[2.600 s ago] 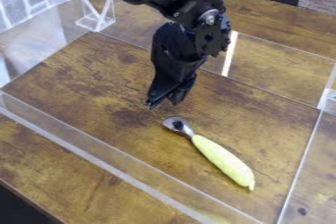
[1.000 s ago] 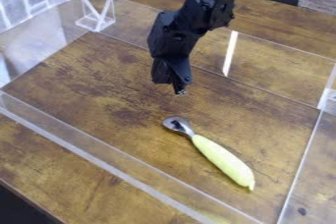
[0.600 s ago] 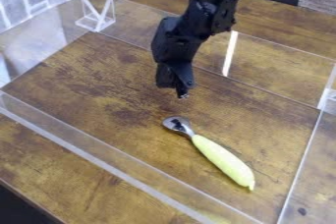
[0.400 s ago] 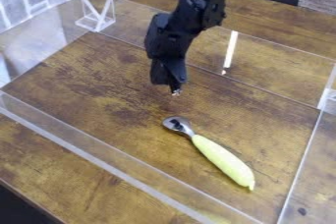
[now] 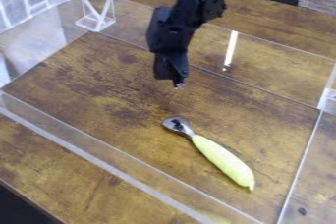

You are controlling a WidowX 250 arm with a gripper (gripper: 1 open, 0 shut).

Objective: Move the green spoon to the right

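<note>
- The end effector (image 5: 176, 81) is pinched fully closed with nothing in it, just the dark tips coming to a point.
- It hangs off a chunky black arm (image 5: 184, 22) that comes in from the top of the shot, and it's pointing steeply down at the wood.
- The tip sits close over the counter (image 5: 92, 90), but whether it's actually touching the surface I honestly can't tell from this angle.
- The green spoon (image 5: 213, 153) is lying flat on the counter, below and a bit to the right of the end effector in the picture, clearly apart from it.
- It's more of a yellow-green handle with a small grey metal bowl at the upper left end; the handle runs diagonally down toward the lower right.
- Nothing is touching the spoon.
- The wooden work area is boxed in by low clear acrylic walls (image 5: 118, 174); the spoon's handle end lies near the front one.
- There's a thin white upright strip (image 5: 229, 51) just right of the arm, toward the back.
- Back left there's a clear acrylic bracket thing (image 5: 93, 14) outside the clear wall, too small to make out properly.
</note>
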